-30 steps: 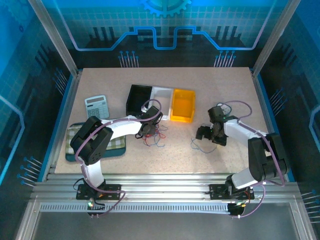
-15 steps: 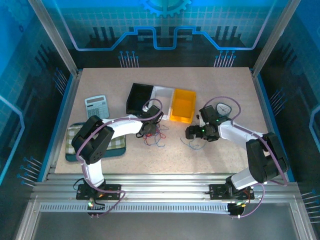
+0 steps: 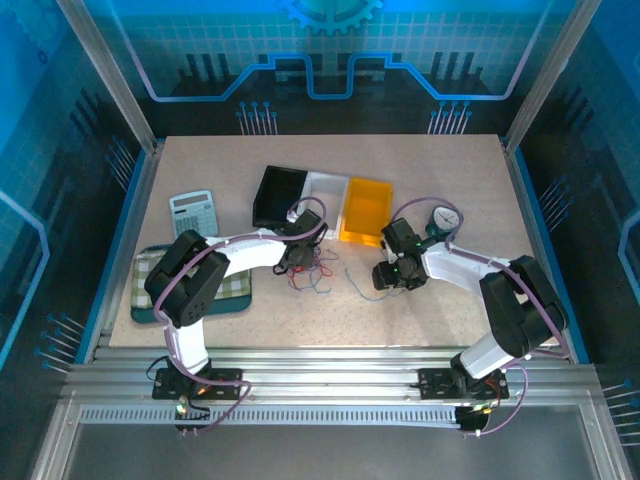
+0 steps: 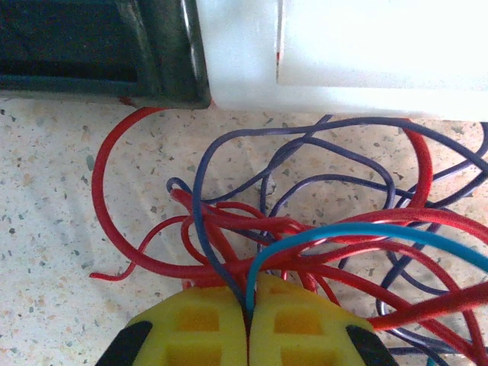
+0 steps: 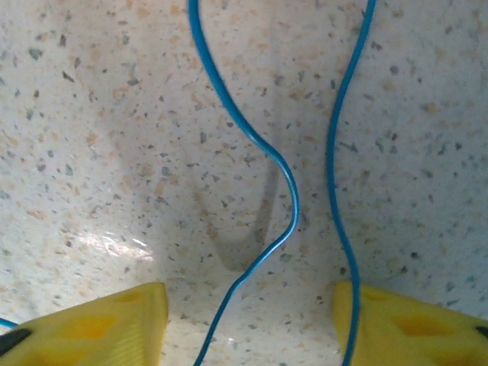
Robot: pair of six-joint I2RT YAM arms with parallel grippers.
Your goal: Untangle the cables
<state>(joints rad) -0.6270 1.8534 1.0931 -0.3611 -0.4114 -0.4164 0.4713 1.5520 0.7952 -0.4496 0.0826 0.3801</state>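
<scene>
The cables [image 3: 308, 268] were seen as a loose tangle of red, blue-purple and blue strands lying flat on the bench [image 3: 450, 160], near its middle and slightly toward the left edge, just on the near side of the black bin [image 3: 277, 197] and the white bin [image 3: 325, 190]. The left gripper [image 3: 296, 262] was set directly against this tangle. In the left wrist view its yellow fingers [image 4: 194, 328] were pressed together on two strands, one blue-purple and one blue, running down into the seam between them. The rest of the cables [image 4: 305, 229] fanned out just ahead of the fingertips, with one red loop reaching the foot of the black bin [image 4: 91, 46] and blue-purple loops reaching the white bin [image 4: 343, 53]. A separate blue cable [image 3: 356, 277] lay apart from the tangle, toward the right edge, on the near side of the yellow bin [image 3: 365, 210]. The right gripper [image 3: 385, 276] was lowered at that cable's right end. In the right wrist view its fingers [image 5: 91, 328] were held apart, and two runs of the blue cable [image 5: 286, 191] lay on the bench between them, one close beside the right-hand finger. Neither run was clamped.
</scene>
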